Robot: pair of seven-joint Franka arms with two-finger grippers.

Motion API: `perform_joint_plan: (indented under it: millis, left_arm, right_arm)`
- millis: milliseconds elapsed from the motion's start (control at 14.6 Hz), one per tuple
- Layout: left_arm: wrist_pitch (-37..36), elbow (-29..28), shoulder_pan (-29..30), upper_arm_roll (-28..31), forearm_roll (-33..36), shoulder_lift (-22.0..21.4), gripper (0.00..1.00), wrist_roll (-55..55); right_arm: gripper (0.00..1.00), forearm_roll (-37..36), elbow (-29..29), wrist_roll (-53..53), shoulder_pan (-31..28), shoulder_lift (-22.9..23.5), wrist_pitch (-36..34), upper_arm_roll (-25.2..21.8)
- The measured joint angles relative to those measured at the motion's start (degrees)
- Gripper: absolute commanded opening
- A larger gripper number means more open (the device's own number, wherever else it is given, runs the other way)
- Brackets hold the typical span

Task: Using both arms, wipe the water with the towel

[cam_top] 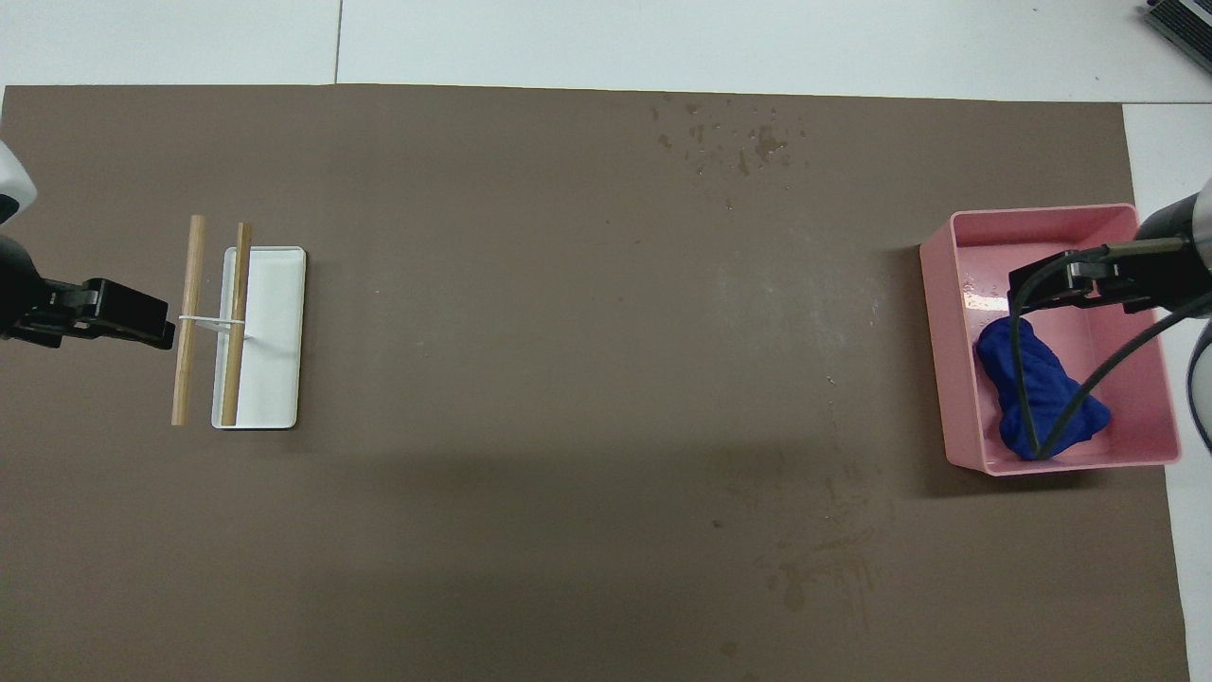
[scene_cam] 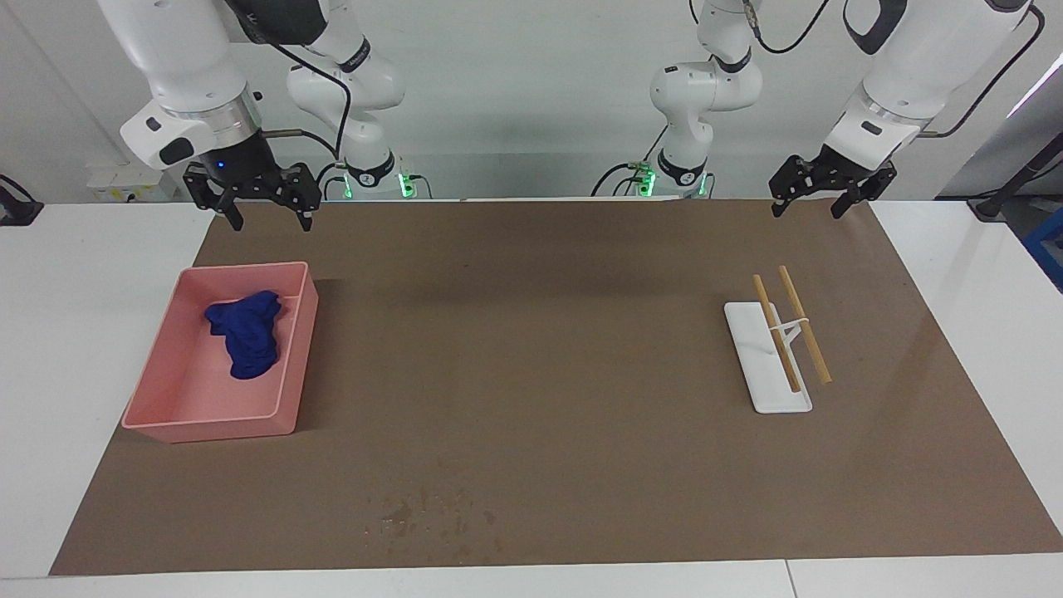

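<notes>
The deep-blue towel (scene_cam: pixel 247 332) lies crumpled in the pink tray (scene_cam: pixel 166 399) at the right arm's end of the table; it also shows in the overhead view (cam_top: pixel 1037 398). The water (scene_cam: pixel 432 511) is a faint scatter of specks on the brown mat near the edge farthest from the robots, also in the overhead view (cam_top: pixel 729 142). My right gripper (scene_cam: pixel 271 223) is open and empty, raised over the mat's robot-side edge by the tray; from overhead it (cam_top: pixel 1042 284) overlaps the tray (cam_top: pixel 937 341). My left gripper (scene_cam: pixel 807 212) is open and empty, raised at the left arm's end, also visible from overhead (cam_top: pixel 156 327).
A white flat stand with two wooden rods (scene_cam: pixel 781 349) sits on the mat toward the left arm's end, also in the overhead view (cam_top: pixel 256 332). Darker brown stains (cam_top: pixel 824 559) mark the mat nearer to the robots. The brown mat (scene_cam: pixel 531 349) covers most of the white table.
</notes>
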Motion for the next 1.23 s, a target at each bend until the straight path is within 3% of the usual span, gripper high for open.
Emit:
perform_joint_plan:
  millis: [274,615,1231]
  left_arm:
    - [0.0,0.0,0.0,0.0,0.0,0.0,1.0,0.0]
    - [0.0,0.0,0.0,0.0,0.0,0.0,1.0,0.0]
    - [0.0,0.0,0.0,0.0,0.0,0.0,1.0,0.0]
  right_arm:
    - [1.0,0.2,0.0,0.0,-1.1,0.0,0.0,0.4]
    - [1.0,0.2,0.0,0.0,-4.5,0.0,-0.3,4.5]
    - [1.0,0.2,0.0,0.0,-4.7,0.0,-1.2,4.6]
